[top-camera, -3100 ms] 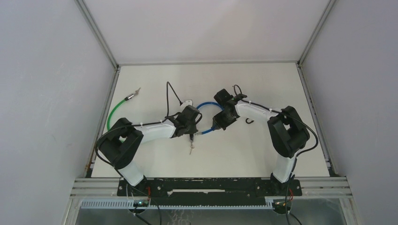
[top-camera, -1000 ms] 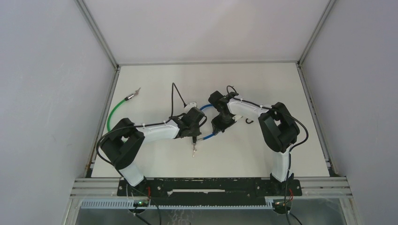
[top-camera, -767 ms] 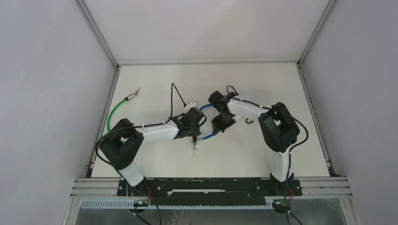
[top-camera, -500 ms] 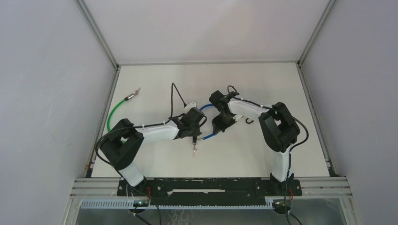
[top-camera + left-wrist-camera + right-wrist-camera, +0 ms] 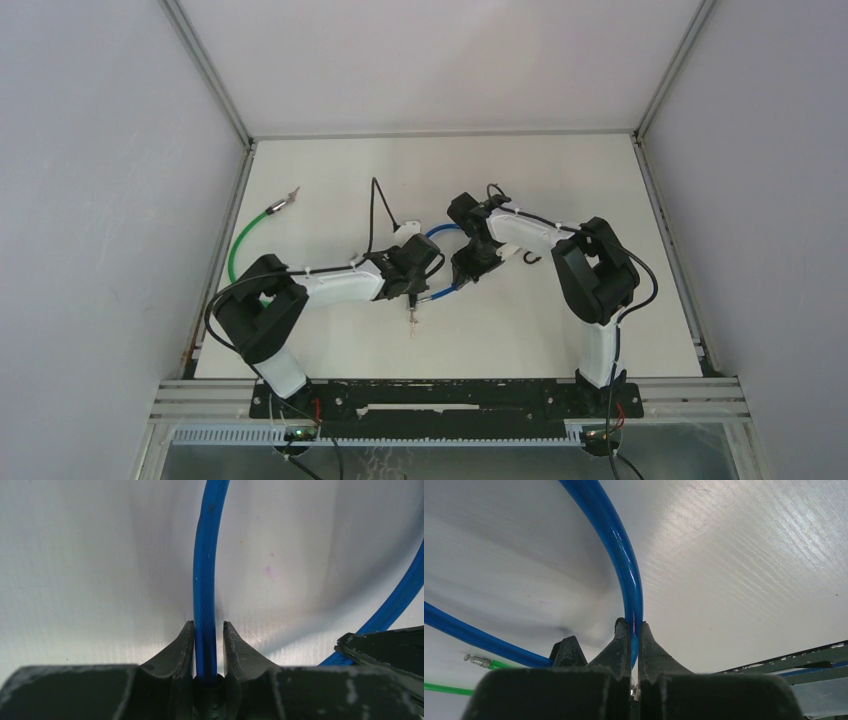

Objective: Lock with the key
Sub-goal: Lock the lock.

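Clamping left tool (image 5: pixel 205 628) narrowly round blue cable lock (image 5: pixel 206 555) | leaving key (image 5: pixel 410 322) ungripped just beneath | pressing right tool (image 5: pixel 630 626) fully closed against same cable, hold unclear | judging locking undone: seizing, turning key remaining

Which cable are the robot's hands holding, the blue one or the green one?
The blue cable. The left gripper and the right gripper both pinch it, while the green cable lies by itself far off to the left, touched by nothing.

Green cable (image 5: pixel 240 240) curves by the white table's (image 5: pixel 560 170) left edge; black hook (image 5: pixel 531 258) mid-right.
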{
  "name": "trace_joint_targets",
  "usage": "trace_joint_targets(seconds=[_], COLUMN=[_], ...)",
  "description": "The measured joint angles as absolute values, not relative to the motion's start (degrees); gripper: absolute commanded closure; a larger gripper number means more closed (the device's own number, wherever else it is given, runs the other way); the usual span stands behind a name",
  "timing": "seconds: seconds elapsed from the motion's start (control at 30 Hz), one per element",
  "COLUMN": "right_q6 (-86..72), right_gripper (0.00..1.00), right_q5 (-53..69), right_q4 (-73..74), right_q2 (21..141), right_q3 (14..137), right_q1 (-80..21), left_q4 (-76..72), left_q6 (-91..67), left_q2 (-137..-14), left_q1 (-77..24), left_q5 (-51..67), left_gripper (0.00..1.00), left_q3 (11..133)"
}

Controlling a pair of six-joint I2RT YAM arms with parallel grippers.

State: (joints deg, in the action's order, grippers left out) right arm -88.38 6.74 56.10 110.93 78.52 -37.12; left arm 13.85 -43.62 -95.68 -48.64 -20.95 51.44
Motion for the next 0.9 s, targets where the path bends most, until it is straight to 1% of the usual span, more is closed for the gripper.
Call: trace_joint_targets(seconds=[0.33, 0.63, 0.9], right_q6=[-88.36, -88.38, -88.38], right_gripper=[1.0, 1.0, 1.0], right_q5=[7.86, 8.51, 9.56], right_q4=[55.92, 55.77, 55.46], right_q2=[110.93, 110.93, 110.93], right_q3=[78.5, 78.3, 78.3], right_q1=[-37.1, -37.15, -37.28], left_q4=[14.06, 10.41, 3.97], left_q6=[-44.12, -45.1, -45.06], left_q2=[-95.68, -93.71, -90.43], left_q1=[-48.64, -48.64, -48.64], left_q5=[-23.33, -24.36, -24.23], left_gripper=[1.0, 1.0, 1.0], left_q3=[51.24, 48.16, 42.85])
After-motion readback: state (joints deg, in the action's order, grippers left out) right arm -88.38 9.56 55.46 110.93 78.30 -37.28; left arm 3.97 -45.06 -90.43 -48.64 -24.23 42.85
